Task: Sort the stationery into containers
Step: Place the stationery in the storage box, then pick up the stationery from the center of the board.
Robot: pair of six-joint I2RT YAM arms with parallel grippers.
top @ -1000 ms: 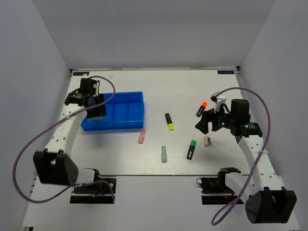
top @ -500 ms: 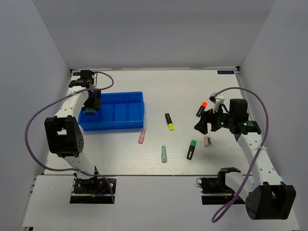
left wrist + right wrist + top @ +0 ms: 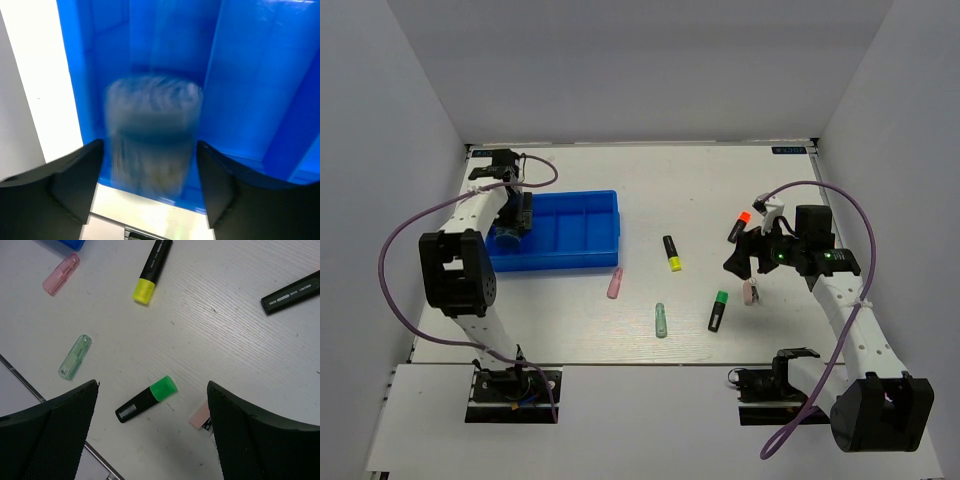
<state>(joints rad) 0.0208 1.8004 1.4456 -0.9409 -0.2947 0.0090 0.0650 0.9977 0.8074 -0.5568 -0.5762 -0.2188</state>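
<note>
Surveying from the top external view:
- blue compartment tray, far-left part of the white table.
- left gripper over the tray's left end.
- right gripper at the right, above the table.
- loose on the table, all outside the tray: yellow-capped highlighter at centre, orange-capped highlighter beside the right gripper, green-capped highlighter, pink stick just off the tray's near right corner, mint stick, and a small pale pink item.

Left wrist view:
- left gripper has its jaws spread wide.
- small cylinder, smeared by blur, lies between the sharp black fingers, inside an end compartment of the tray.
- whether the pads touch it cannot be told.

Right wrist view:
- right gripper has its jaws fully apart, holding nothing.
- below it on the bare table: green-capped highlighter, pale pink item, mint stick, pink stick and yellow-capped highlighter.
- a black highlighter barrel runs out of frame, cap unseen.
- tray corner shows at the top.
</note>
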